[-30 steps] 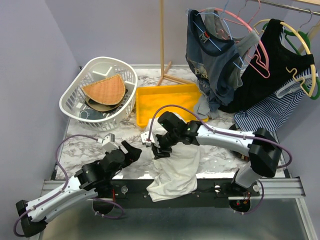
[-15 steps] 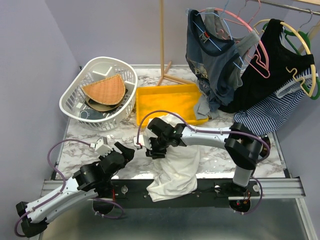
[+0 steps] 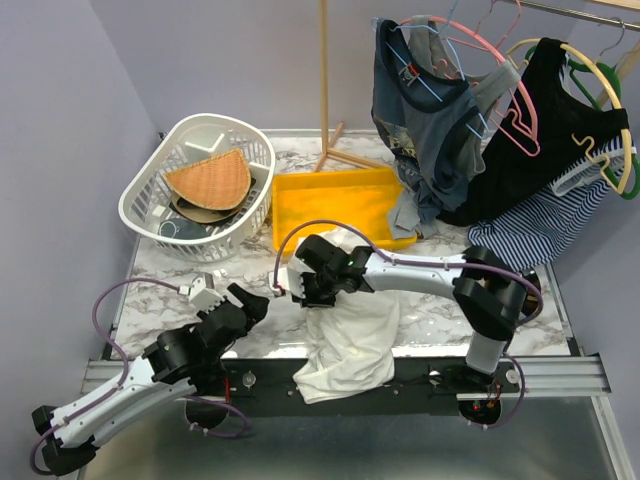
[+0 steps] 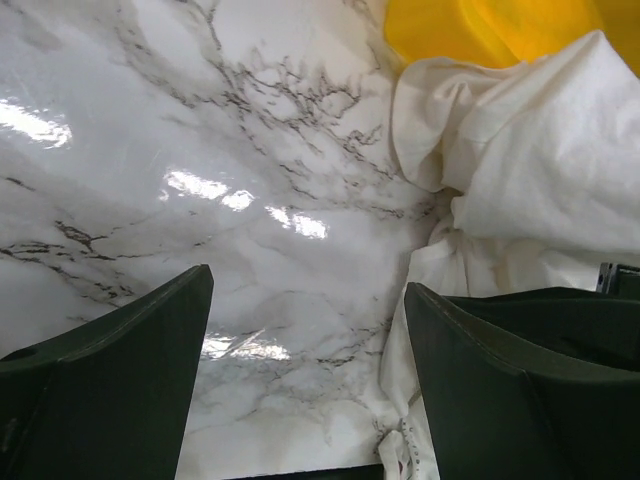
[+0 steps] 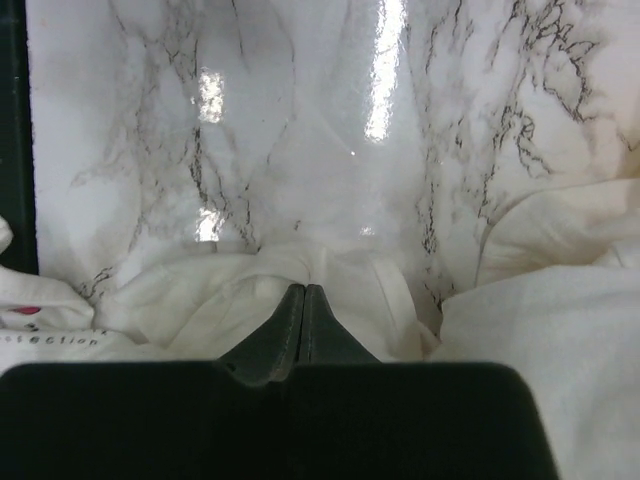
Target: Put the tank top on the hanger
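Note:
The off-white tank top lies crumpled on the marble table, its lower part hanging over the near edge. My right gripper is down at its upper left edge. In the right wrist view the right gripper is shut, with a fold of the tank top pinched at its tips. My left gripper hovers just left of the cloth. In the left wrist view the left gripper is open and empty, with the tank top beside its right finger. The slim pink hanger hangs on the rack at the back right.
A yellow tray sits behind the tank top, and a white laundry basket stands at the back left. A wooden stand rises behind the tray. A blue-grey shirt, a black top and a striped garment hang at the right.
My right gripper came down onto the tank top's upper edge and shut on a fold of it. The left arm drew back slightly, its gripper still open.

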Robot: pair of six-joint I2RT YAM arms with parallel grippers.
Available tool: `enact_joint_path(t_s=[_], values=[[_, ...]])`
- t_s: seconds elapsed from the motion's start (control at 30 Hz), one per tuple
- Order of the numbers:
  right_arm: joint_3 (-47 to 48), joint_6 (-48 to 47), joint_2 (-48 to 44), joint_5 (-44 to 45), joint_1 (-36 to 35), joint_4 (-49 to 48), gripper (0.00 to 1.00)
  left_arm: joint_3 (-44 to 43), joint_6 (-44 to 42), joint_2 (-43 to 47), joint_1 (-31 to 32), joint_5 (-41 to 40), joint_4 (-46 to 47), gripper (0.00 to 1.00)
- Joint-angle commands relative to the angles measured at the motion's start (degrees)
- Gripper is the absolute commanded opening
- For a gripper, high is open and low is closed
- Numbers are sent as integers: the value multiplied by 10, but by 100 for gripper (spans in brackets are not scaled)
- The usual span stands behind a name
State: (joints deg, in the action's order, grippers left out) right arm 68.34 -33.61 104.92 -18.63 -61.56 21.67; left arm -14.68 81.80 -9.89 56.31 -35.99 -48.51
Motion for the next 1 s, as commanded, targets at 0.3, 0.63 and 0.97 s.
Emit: enact_joint_path(t_s=[0.3,0.63,0.97], values=[[9,-36,-276,-73,89,116,1,20,-284,38,-2,230,289,88],[-51,27,-413,-34,244,45,1,-73,-385,-317,2,437,452,86],[-80,60,-467,12,332,7,1,-128,-437,-450,37,493,481,85]])
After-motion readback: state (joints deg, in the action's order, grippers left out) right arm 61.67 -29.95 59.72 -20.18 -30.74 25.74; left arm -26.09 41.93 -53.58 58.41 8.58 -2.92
